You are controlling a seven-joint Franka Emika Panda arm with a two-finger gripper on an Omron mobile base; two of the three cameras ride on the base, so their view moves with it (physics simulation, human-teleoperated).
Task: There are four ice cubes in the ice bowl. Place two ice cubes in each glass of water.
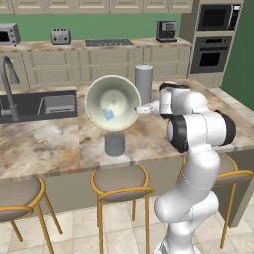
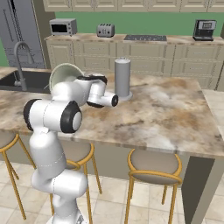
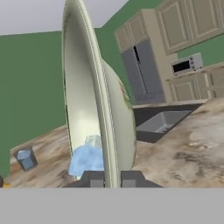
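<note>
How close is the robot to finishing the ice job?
Done: the gripper is shut on the rim of the ice bowl, which is up off the counter.
In hand: the bowl is tipped on edge above one glass, with ice low inside it.
Left: two cubes in each glass. I cannot tell whether either glass holds any yet.

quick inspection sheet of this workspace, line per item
surface: marble island counter, with a sink
job's things: ice bowl lifted and tipped on edge above one glass of water; ice cubes low inside it; other glass not in view
clutter: tall grey cylinder upright
grippers: gripper shut on the bowl's rim
cables: nothing seen
surroundings: stools, toaster, coffee machine, wall ovens
</note>
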